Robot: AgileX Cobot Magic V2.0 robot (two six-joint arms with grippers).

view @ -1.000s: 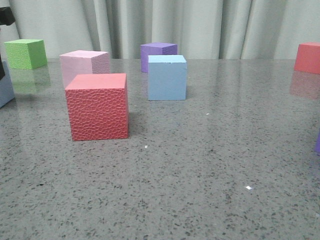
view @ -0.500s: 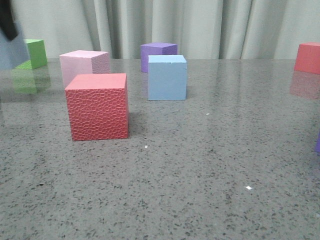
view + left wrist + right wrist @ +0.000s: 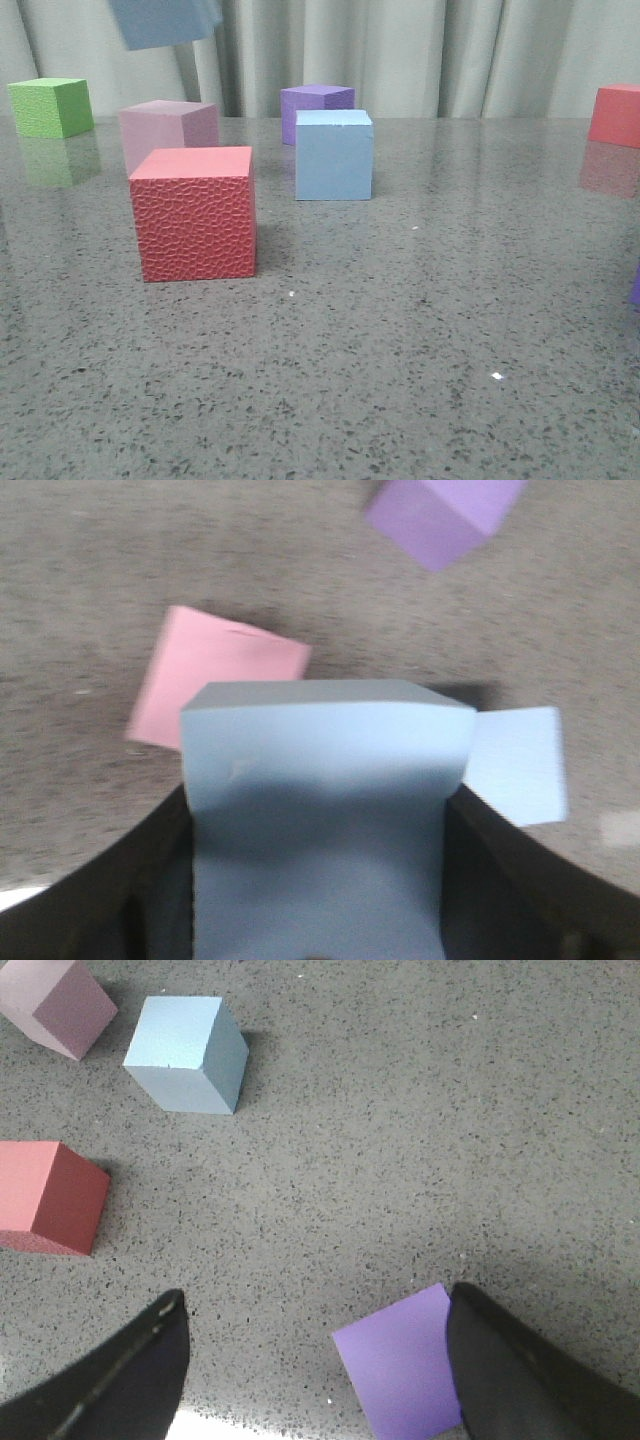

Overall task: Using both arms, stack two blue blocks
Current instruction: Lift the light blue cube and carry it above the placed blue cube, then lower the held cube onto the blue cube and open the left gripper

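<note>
One blue block (image 3: 320,830) is clamped between the left gripper's (image 3: 320,920) fingers, raised high over the table's (image 3: 400,330) far left. The other blue block (image 3: 334,154) sits mid-table, just before the purple cube (image 3: 317,108). The right gripper (image 3: 315,1380) hangs wide open, empty.
</note>
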